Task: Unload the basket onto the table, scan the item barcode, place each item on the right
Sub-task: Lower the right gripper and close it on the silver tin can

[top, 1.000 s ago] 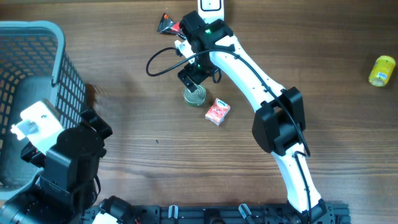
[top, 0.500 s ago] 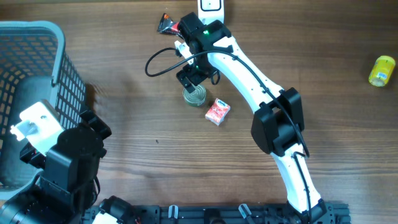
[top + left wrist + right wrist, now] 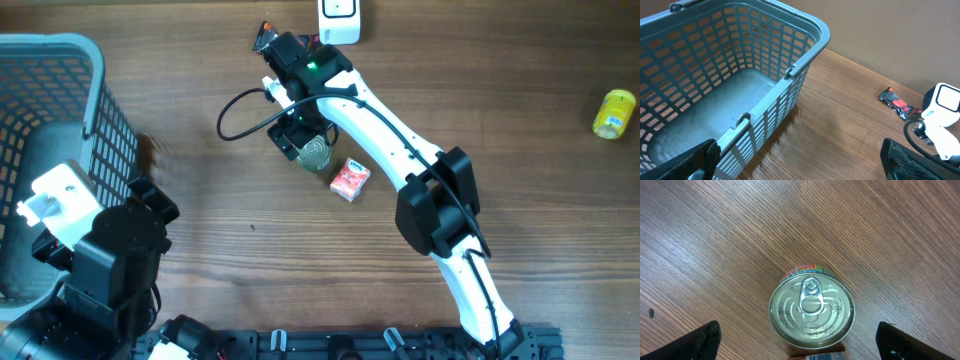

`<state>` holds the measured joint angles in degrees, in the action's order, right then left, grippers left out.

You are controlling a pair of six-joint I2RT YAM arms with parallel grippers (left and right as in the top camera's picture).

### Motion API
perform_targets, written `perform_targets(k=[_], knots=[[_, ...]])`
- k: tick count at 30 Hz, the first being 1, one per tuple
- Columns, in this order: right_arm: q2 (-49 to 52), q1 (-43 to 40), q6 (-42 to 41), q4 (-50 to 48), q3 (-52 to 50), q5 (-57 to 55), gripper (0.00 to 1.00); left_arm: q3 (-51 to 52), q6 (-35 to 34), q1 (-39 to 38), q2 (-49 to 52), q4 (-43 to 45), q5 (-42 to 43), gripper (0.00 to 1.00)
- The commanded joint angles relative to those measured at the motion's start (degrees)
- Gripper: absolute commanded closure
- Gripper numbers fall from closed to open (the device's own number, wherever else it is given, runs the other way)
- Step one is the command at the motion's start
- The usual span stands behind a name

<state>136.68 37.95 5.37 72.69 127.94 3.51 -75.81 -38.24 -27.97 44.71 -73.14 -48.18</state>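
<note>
Reaching arm: the right arm stretches across the wooden bench to a tin can; seen from overhead, the wrist covers part of the can

Right jaws: spread wide; the right wrist view puts one finger in each lower corner, with the can between them and untouched

Can: upright on the bench, towards its far side; only the right wrist view shows the pull-tab lid and a strip of coloured label

Red box: just beside the can; whole from overhead, only an edge in the right wrist view

Left jaws: spread wide, holding nothing; the left wrist view sets them at the rim of the grey basket

Scanner: white, at the far edge, with a dark wrapper near it; both also appear in the left wrist view

Yellow bottle: far right; overhead only
</note>
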Motion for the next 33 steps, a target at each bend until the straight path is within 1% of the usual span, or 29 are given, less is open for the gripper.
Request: perform_targets(k=[1,5,24,33], knots=[[-0.2,-0.3,-1.0,-0.3,-1.0,-2.8,0.01,0.2,0.5,0.3,0.0,0.0,-1.4,0.0],[0.0,-0.4,-0.3,-1.6,-1.0,-5.4,0.0,0.2,0.5,0.3,0.0,0.0,-1.4,0.0],[4.9,-0.4,0.5,-2.8,-1.0,-4.3,0.0,0.2,0.5,0.3,0.0,-0.5,-1.4,0.0],[7.6,-0.6,0.6,-1.2,-1.0,-3.5,0.0,0.2,0.5,0.3,0.0,-0.9,-1.4,0.0]])
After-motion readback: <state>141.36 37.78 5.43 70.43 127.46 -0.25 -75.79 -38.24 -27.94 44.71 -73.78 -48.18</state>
